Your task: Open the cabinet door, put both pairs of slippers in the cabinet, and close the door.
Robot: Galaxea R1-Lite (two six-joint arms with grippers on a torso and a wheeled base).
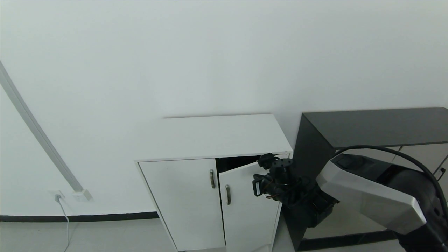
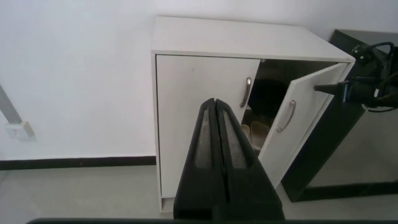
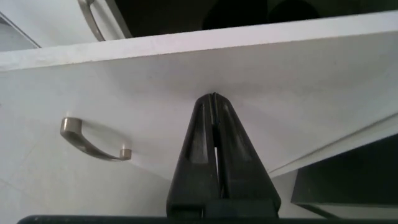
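The white cabinet (image 1: 217,136) stands against the wall with its left door (image 1: 182,199) closed and its right door (image 1: 245,206) swung partly out. My right gripper (image 1: 262,163) is shut, with its tips against the outer face of that door (image 3: 186,74) near the top edge, away from the door's handle (image 3: 93,140). In the left wrist view, pale slippers (image 2: 254,132) lie inside the cabinet, seen through the gap. My left gripper (image 2: 214,102) is shut on nothing and held back in front of the cabinet (image 2: 205,81).
A black cabinet (image 1: 367,126) stands close on the right of the white one. A wall socket with a plugged cable (image 1: 57,196) and a slanted conduit (image 1: 35,129) are on the wall at left. Bare floor (image 1: 87,238) lies in front.
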